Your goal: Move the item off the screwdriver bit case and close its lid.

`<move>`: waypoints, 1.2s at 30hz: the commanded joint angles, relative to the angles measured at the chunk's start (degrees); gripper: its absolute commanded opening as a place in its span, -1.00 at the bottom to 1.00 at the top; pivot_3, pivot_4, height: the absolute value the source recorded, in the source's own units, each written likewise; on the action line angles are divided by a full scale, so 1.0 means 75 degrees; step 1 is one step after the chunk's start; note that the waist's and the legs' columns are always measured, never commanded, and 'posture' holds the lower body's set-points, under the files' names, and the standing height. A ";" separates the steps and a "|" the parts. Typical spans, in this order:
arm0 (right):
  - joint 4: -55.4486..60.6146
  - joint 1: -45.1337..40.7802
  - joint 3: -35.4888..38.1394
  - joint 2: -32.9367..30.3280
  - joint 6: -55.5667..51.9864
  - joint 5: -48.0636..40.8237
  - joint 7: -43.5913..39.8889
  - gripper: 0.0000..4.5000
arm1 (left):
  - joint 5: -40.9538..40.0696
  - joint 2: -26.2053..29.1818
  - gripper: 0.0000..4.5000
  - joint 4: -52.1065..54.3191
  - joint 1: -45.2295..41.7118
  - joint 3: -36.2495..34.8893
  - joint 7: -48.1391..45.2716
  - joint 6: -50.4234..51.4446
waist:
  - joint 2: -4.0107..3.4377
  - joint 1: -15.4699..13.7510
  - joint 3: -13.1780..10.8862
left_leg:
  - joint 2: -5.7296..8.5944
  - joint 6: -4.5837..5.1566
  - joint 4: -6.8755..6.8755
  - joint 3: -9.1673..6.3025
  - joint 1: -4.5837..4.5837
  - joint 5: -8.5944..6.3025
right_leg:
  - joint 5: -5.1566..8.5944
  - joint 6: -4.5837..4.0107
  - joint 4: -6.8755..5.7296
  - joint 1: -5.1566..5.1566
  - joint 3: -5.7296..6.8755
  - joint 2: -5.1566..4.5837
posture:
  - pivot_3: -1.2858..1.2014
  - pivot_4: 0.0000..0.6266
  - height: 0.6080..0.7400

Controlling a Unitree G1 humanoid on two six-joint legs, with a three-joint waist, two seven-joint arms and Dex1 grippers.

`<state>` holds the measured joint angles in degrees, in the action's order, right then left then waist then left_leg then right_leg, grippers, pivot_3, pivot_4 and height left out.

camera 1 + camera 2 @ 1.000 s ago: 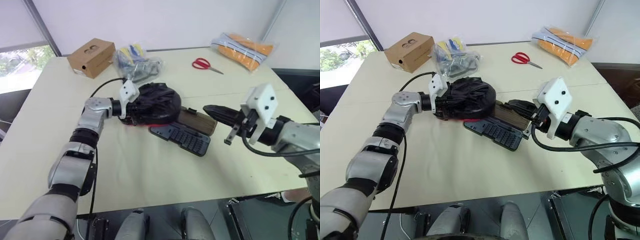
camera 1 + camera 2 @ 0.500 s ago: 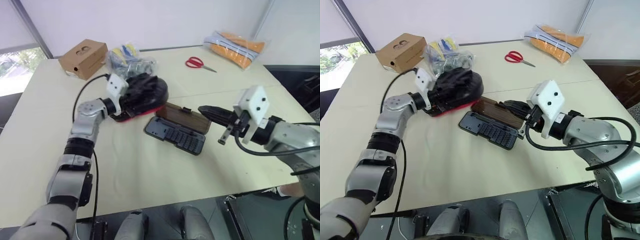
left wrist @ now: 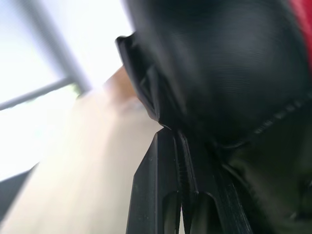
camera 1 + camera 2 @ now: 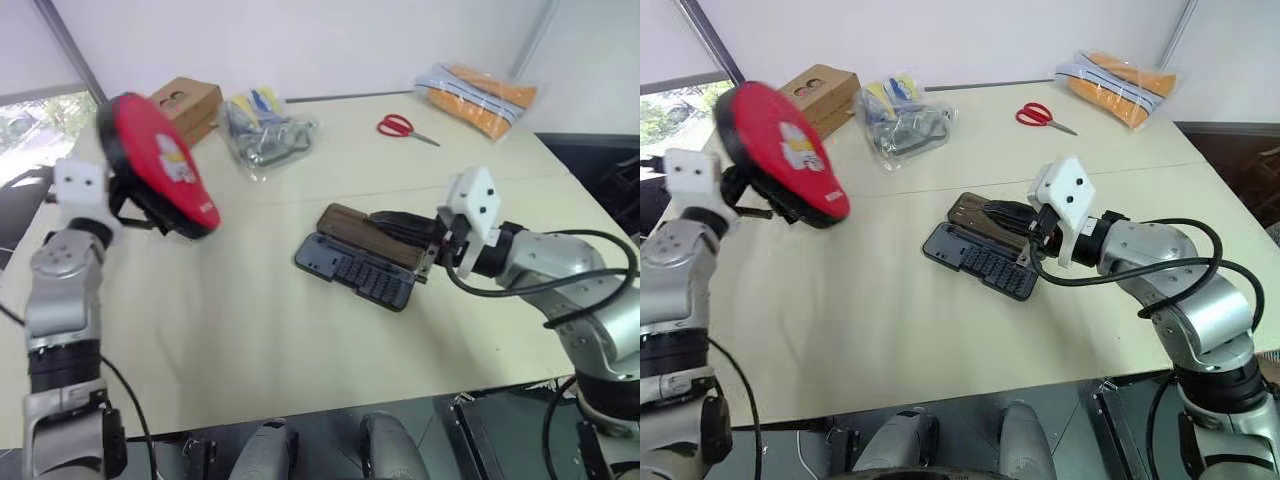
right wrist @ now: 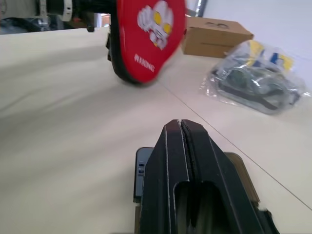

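Head view: at upper left, the left gripper [image 4: 125, 205] holds the mitt [image 4: 155, 165] clear of the table [image 4: 250, 330], red underside facing the camera. At centre the bit case [image 4: 360, 272] lies open, lid [image 4: 362, 236] flat; the right gripper [image 4: 995, 212] — fingers together, empty — hovers over the lid. Left wrist view: fingers [image 3: 161, 195] clamped on the black padding. Right wrist view: closed fingers [image 5: 187, 161] above the case — the mitt at upper centre.

Silver-grey arms with black joint bands, a white boxy camera block on each wrist. Black cables loop around the right forearm. Left end effector [image 3: 183, 195] and right end effector [image 5: 181, 146] are matte black.
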<state>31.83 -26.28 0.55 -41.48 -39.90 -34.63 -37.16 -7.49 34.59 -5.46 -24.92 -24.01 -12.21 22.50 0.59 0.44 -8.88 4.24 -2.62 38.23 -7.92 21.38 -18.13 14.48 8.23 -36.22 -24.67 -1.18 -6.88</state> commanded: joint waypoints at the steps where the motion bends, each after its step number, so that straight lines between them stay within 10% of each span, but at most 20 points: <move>1: -0.0088 -0.0246 -0.0081 0.0125 0.0315 0.0119 -0.0213 -1.00 | -0.0018 0.0371 -0.98 0.0386 -0.0122 -0.0786 0.0576 0.0101 | 0.0005 0.0015 0.0000 | 0.0000 0.0000 0.0000 -0.0001 0.0001 0.0000 | 0.0000 0.0000 0.0001 0.0000 0.0001 0.0000 | 0.03 -0.52 1.00; 26: 0.0210 -0.0054 0.0012 0.0355 0.0250 0.0454 -0.0071 -1.00 | -0.0173 0.0171 -0.98 -0.2912 -0.0109 -0.0450 0.0564 -0.0440 | -0.0049 0.0220 0.0036 | 0.0005 0.0004 -0.0028 0.0026 -0.0031 -0.0004 | 0.0000 0.0000 -0.0002 -0.0009 -0.0012 -0.0015 | 0.03 -0.52 1.00; 36: 0.0587 0.0232 0.0314 0.0226 -0.0035 0.0391 0.0195 -1.00 | -0.0253 0.0339 0.96 -0.3662 -0.0573 -0.0312 0.0757 -0.1501 | -0.0046 0.0247 0.0035 | 0.0005 0.0006 -0.0030 0.0016 -0.0026 -0.0010 | -0.0005 -0.0006 -0.0015 -0.0039 -0.0012 -0.0016 | 0.03 -0.52 1.00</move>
<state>34.01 -24.51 1.01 -39.30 -40.29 -31.18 -36.12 -9.35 35.82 -32.96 -28.90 -25.48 -7.21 12.10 0.24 2.29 -8.62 4.28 -2.57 38.03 -7.82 21.23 -18.21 14.44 8.19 -36.33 -24.97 -1.27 -7.01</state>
